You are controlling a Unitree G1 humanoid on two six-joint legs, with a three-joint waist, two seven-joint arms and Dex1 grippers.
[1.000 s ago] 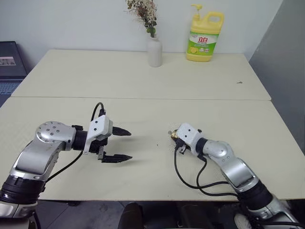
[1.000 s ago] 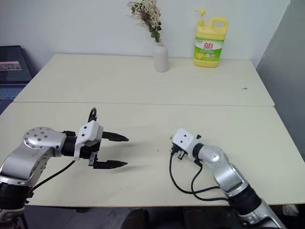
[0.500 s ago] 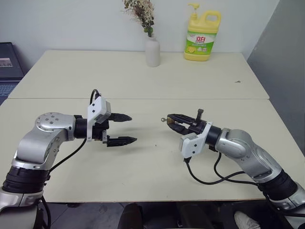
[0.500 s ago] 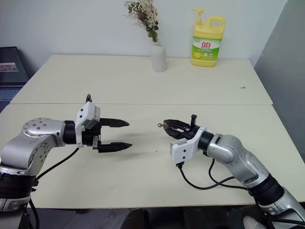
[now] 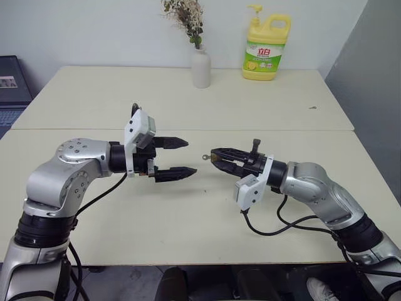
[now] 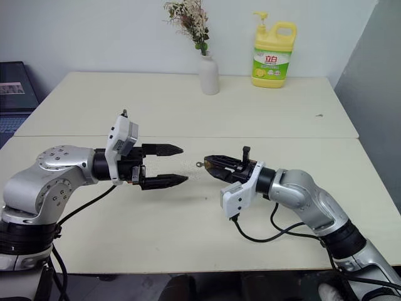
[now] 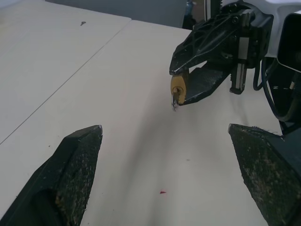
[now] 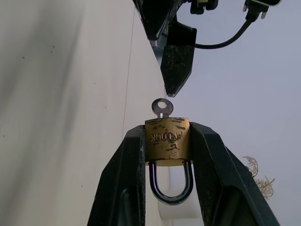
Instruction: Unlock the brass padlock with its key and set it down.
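Scuffed brass padlock (image 8: 167, 141), key (image 8: 162, 108) inserted, pinched by right tool (image 8: 167, 141); left tool (image 5: 183, 157) spread.

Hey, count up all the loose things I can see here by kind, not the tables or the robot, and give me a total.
Brass padlock: 1
Key in the padlock: 1
White vase of dried flowers: 1
Yellow detergent bottle: 1
Laptop: 1
Total: 5
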